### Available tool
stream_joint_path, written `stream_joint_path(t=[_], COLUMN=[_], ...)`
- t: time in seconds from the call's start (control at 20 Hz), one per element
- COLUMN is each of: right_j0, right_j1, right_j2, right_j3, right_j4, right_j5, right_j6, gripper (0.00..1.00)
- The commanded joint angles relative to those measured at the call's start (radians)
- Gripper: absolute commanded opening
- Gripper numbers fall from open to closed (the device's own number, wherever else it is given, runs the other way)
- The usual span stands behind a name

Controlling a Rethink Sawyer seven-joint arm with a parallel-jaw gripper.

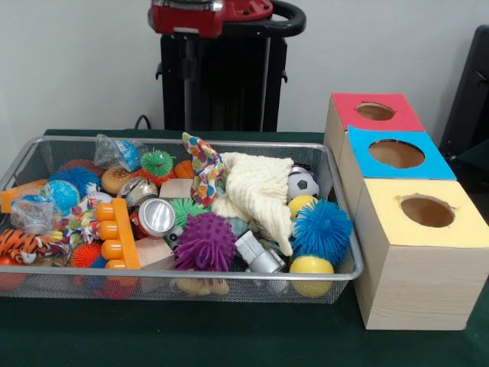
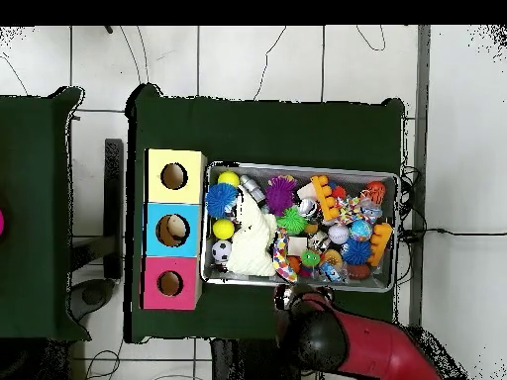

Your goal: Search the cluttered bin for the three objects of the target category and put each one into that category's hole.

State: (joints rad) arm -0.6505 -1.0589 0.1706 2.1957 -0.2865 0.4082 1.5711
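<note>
Clutter everywhere in this wire mesh bin [image 1: 336,277], which sits on the green surface [image 1: 229,336] with three wooden boxes lined up just beside it: yellow-topped box [image 1: 428,229] nearest the camera, blue-topped box [image 1: 397,157] in the middle, red-topped box [image 1: 374,113] at the back, each with a round hole in its lid. Inside the bin there's a purple spiky ball [image 1: 205,241] near the front, a blue spiky ball [image 1: 322,228] over by the box side, and a smaller green spiky ball [image 1: 157,162] toward the back. Also two yellow balls [image 1: 311,267], a little soccer ball [image 1: 302,184], a cream knitted cloth [image 1: 260,195] draped across the middle, a crushed soda can [image 1: 155,217], an orange toy block [image 1: 116,233], and a tiger-striped toy [image 1: 21,243] at the far end from the boxes. Everything is still piled in the bin, nothing is in or on the boxes. From overhead the red arm [image 2: 366,346] is moving just off the bin's edge, near the robot's base, not over any of the toys. Can't tell whether the fingers are wide or narrow, since neither view really shows them.
</note>
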Motion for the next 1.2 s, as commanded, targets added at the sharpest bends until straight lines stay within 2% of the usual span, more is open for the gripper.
stream_joint_path(t=[0.05,0.4,0.45,0.65,1.1,1.2], right_j0=[-0.156,-0.233,-0.256,-0.278,-0.321,-0.303], right_j1=[-0.078,-0.074,-0.074,-0.071,-0.053,-0.045], right_j2=[0.202,0.292,0.324,0.354,0.428,0.405], right_j3=[-0.081,-0.076,-0.070,-0.067,-0.077,-0.098], right_j4=[-0.039,-0.083,-0.095,-0.106,-0.134,-0.175], right_j5=[0.185,0.208,0.211,0.208,0.207,0.237], right_j6=[-0.332,-0.324,-0.314,-0.325,-0.260,-0.235], gripper=[0.00,0.00,1.00,1.00,1.00,1.00])
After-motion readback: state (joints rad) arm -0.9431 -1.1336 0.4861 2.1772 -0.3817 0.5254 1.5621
